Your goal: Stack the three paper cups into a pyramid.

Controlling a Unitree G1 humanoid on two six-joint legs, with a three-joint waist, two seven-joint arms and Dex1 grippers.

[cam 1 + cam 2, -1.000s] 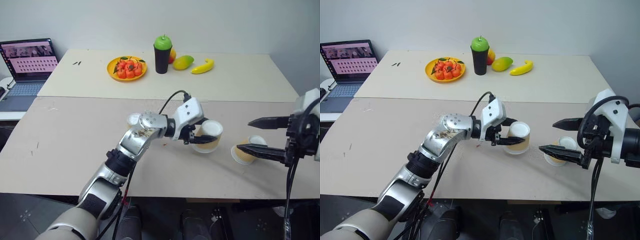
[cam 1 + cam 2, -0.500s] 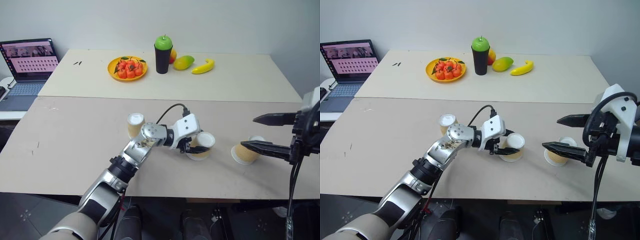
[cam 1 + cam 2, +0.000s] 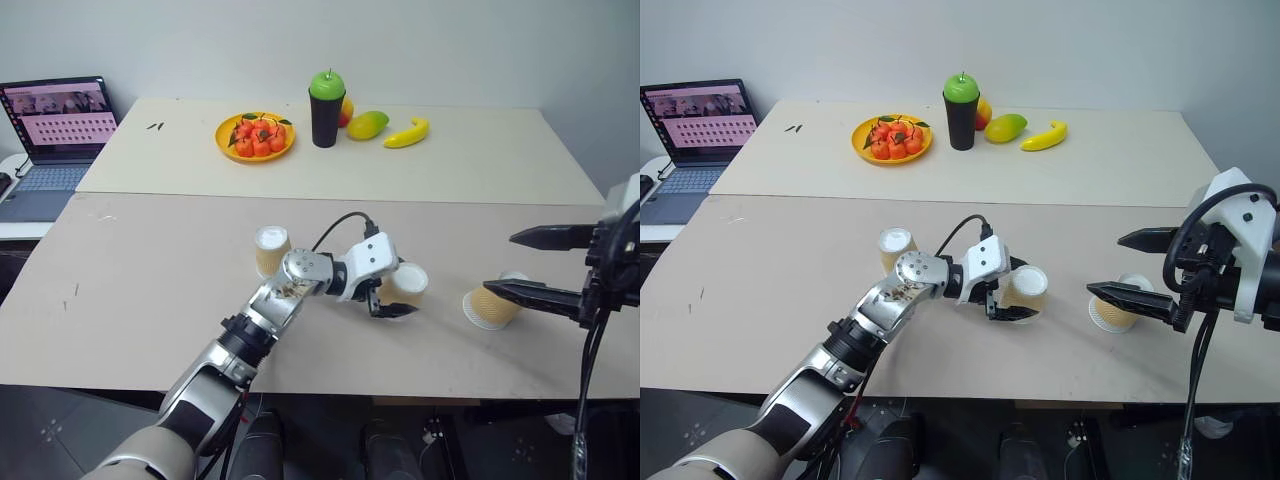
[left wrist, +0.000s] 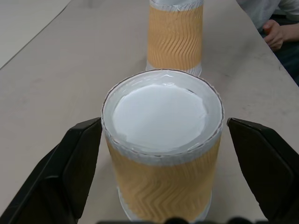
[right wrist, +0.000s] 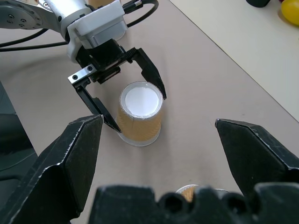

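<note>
While left end effector (image 4: 161, 154) straddles middle cup (image 4: 162, 144) released, right end effector (image 3: 535, 266) gapes beside right cup (image 3: 488, 306); third cup (image 3: 271, 249) sits left.

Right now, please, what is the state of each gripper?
Left gripper: open, fingers apart on both sides of the middle paper cup, which stands on the table.
Right gripper: open, holding nothing.
</note>
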